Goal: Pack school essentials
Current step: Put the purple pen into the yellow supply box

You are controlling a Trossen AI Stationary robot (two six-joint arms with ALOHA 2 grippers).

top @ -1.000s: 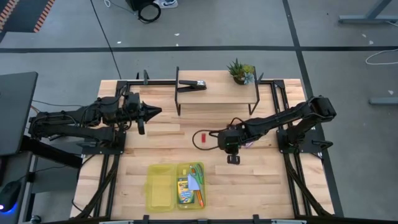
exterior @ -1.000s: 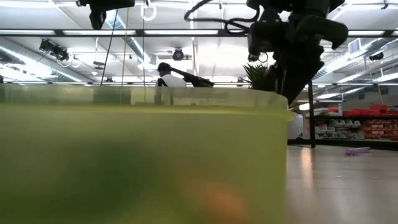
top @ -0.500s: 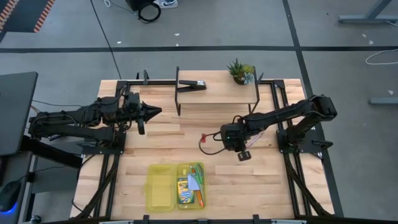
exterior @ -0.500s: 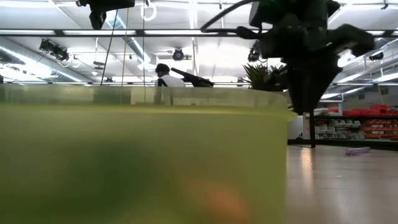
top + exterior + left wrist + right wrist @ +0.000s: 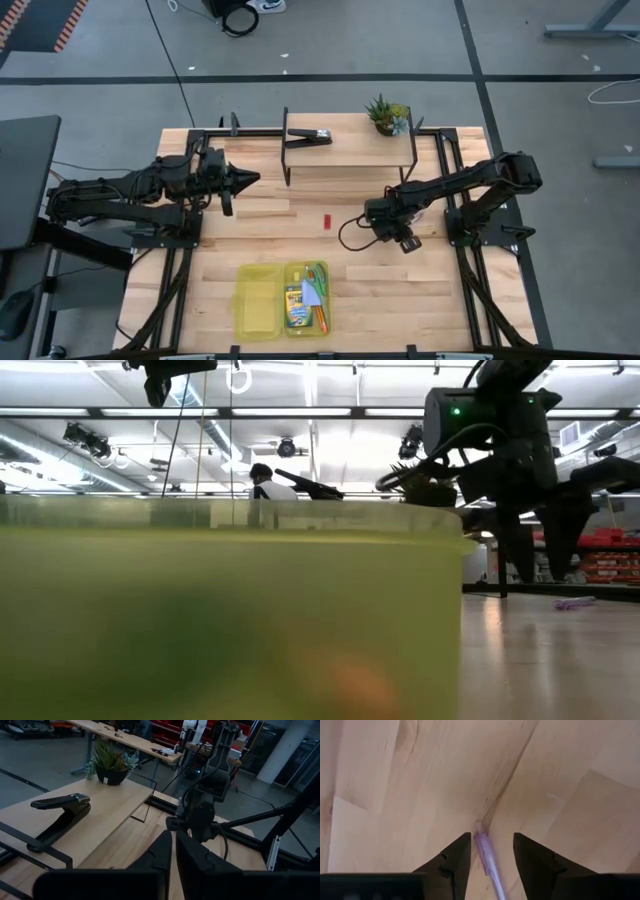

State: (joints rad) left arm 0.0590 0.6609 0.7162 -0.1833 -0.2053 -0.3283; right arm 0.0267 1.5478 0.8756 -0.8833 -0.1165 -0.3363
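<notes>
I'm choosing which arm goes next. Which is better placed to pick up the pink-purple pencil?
Right. The right claw is open, above the pink-purple pencil on the table. The left claw waits shut at the far left side.

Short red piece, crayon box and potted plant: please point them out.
short red piece (image 5: 327, 221), high view, its middle.
crayon box (image 5: 296, 305), high view, its printed face.
potted plant (image 5: 386, 113), high view, its leaves.

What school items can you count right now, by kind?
Pencils: 2, the orange pencil and the pink-purple pencil, which lies below the open fingers of the right gripper
Crayon box: 1
Green-handled scissors: 1
Pale block: 1
Short red piece: 1
Total: 6
</notes>
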